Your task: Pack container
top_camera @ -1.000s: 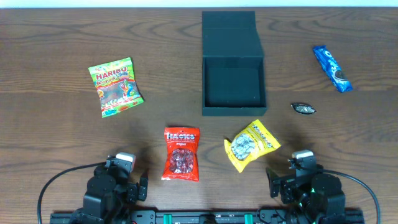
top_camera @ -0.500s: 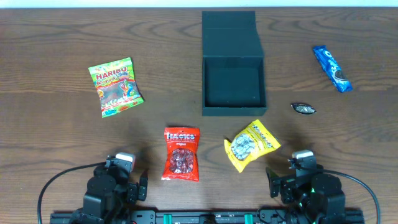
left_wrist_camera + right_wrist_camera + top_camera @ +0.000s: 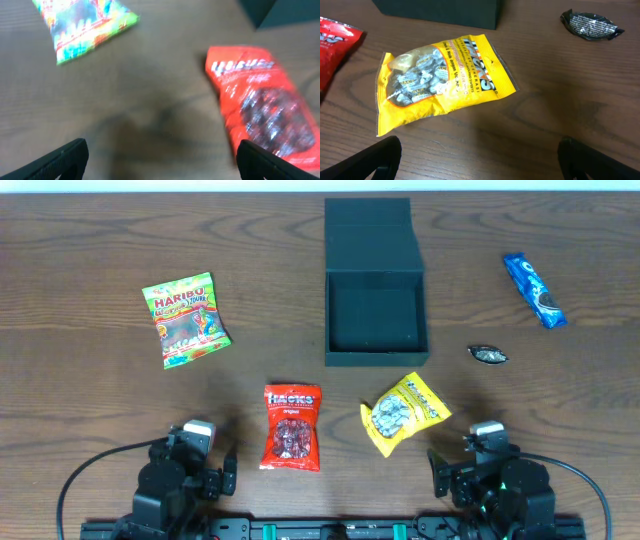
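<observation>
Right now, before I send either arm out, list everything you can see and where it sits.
container: one, dark teal-black, lid open, nothing inside, middle of the far side
gummy bag: one, green, left
red snack bag: one, red, near side, left of centre
yellow candy bag: one, yellow, just in front of the container, apart from it
blue packet: one, blue, far right
small wrapper: one, black, right of the container
table: one, brown wood
left gripper: one, black, open, empty
right gripper: one, black, open, empty

Wood table [image 3: 90, 240] bearing container [image 3: 376, 359], five snack packets [image 3: 292, 427]
</observation>
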{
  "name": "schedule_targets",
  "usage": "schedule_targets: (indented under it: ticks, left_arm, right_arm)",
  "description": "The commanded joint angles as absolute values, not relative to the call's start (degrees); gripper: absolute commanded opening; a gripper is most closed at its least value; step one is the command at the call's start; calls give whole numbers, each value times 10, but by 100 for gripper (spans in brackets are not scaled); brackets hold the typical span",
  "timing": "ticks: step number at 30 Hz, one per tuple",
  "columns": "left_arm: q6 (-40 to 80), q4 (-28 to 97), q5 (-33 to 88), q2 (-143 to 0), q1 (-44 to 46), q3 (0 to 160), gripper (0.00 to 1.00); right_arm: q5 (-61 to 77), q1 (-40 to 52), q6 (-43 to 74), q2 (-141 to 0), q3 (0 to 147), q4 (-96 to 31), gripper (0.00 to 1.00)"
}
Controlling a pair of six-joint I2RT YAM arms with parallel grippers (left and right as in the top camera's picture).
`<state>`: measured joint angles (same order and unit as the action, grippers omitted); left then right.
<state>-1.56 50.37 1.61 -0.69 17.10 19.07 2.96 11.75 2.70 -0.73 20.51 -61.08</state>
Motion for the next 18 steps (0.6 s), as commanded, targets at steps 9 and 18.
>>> schedule_targets:
  ticks: [9, 18]
  left_arm:
    - [22, 484, 132, -2, 173, 188, 95]
    - [134, 471, 176, -36, 173, 237, 96]
  right_arm:
    - [28, 113, 20, -3, 204, -615, 99]
    - [28, 113, 20, -3, 204, -615, 99]
